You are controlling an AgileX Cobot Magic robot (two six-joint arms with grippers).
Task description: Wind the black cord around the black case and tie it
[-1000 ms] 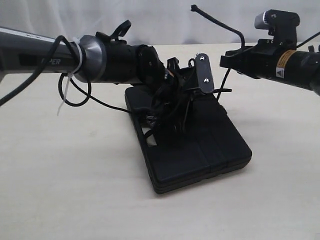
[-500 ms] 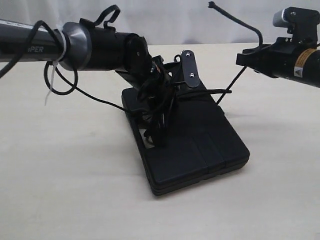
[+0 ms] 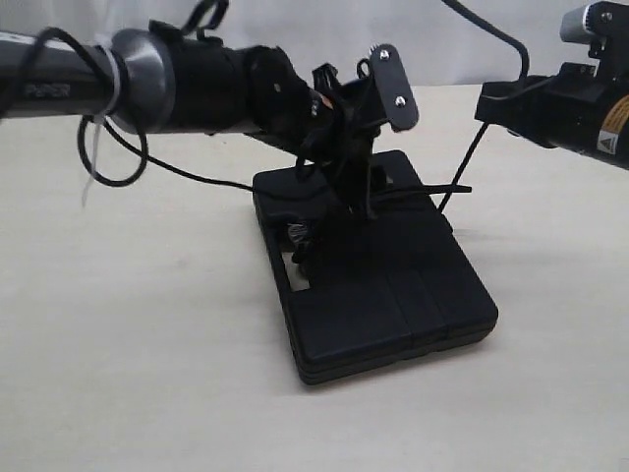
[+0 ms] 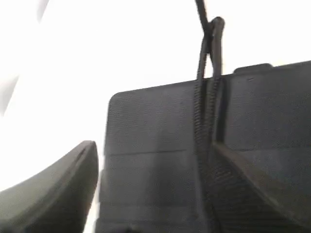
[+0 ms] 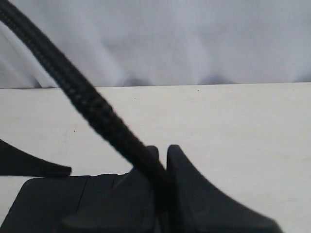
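Note:
The black case [image 3: 393,295] lies flat on the pale table, its handle slot toward the left. My left gripper [image 3: 360,172] hovers over the case's far end, pointing down. In the left wrist view this gripper [image 4: 153,148] is open, the case [image 4: 146,121] fills the gap, and the black cord [image 4: 206,92] runs along one finger [image 4: 252,194]. My right gripper [image 3: 499,101] hangs at the upper right, shut on the cord [image 3: 460,177], which slants down taut to the case. The right wrist view shows its fingers [image 5: 163,155] pinched on the braided cord [image 5: 87,97]. A frayed knot [image 3: 295,236] sits by the handle slot.
A glossy robot cable [image 3: 118,162] and a white zip tie [image 3: 90,147] hang from the left arm. A thin robot cable hangs from the left arm to its gripper. A white curtain [image 5: 194,39] backs the table.
The left gripper has risen over the case's far end. The right gripper has drawn away to the right, pulling the cord tighter.

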